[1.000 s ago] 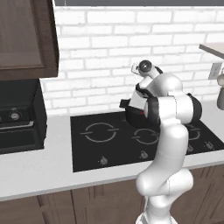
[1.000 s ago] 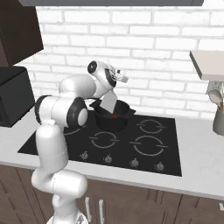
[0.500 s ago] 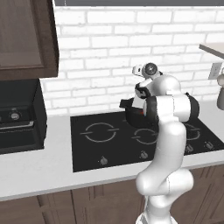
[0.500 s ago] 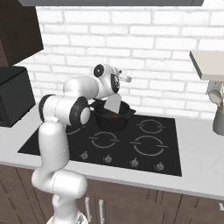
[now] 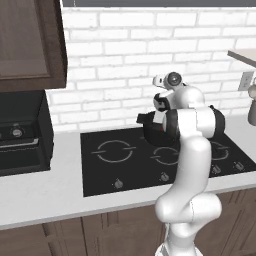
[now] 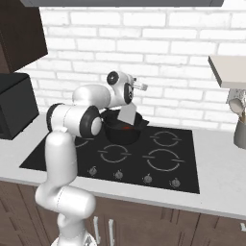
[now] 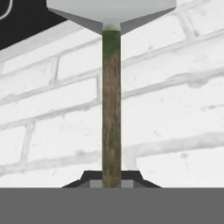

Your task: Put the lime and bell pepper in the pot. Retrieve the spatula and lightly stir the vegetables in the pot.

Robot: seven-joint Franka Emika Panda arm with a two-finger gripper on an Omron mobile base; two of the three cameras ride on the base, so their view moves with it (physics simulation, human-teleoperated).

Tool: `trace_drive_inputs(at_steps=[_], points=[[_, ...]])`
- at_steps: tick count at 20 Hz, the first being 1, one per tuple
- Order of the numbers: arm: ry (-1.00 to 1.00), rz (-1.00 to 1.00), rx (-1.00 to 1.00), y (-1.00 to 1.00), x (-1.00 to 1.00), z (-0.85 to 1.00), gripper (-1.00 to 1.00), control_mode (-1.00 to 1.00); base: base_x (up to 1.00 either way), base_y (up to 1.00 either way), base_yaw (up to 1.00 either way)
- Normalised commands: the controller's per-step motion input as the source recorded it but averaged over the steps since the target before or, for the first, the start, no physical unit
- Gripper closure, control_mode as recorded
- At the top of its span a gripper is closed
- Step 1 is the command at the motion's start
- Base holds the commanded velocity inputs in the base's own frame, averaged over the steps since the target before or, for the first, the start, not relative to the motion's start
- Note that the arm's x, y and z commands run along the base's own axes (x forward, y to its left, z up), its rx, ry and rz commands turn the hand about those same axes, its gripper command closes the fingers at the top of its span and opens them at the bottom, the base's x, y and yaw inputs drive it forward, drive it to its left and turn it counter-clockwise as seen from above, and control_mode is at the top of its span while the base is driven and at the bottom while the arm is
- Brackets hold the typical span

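Spatula held by the claw above the pot, seen from the right base view: the pale flat head hangs down toward the pot's mouth, and the thin handle runs up into the claw, which is closed on the handle. In the hand view the handle appears as a brownish-green rod rising from between the 2 dark fingertips to the pale grey head at the top edge, with white brick wall behind it and a corner of black cooktop at upper left.

Pot: black, round, standing on the rear middle burner of the black cooktop. A small red patch, the bell pepper, shows inside it just below the spatula head. The lime cannot be made out in the pot.

Left base view: the pot is partly hidden behind the white arm; 1 short side handle projects to its left. The claw sits just above the pot, below the round dark wrist joint.

Surroundings: the cooktop is set into a pale grey tabletop. A dark microwave stands at the left under a dark wood cabinet. At the right edge, a grey utensil holder with spoons stands below a pale shelf.
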Motion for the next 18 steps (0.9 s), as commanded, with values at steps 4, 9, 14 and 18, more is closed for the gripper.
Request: trace_drive_inputs(at_steps=[4,9,14,18], points=[[-0.01,0.00,0.00,0.01,0.11,-0.22,1.00,-1.00,0.00,0.00,0.00],[-0.05,0.00,0.00,0.06,0.08,-0.13,1.00,-1.00,0.00,0.00,0.00],[-0.07,0.00,-0.04,0.20,0.03,-0.34,1.00,-1.00,0.00,0.00,0.00],[-0.03,0.02,-0.01,0.19,0.08,-0.13,1.00,-1.00,0.00,0.00,0.00]])
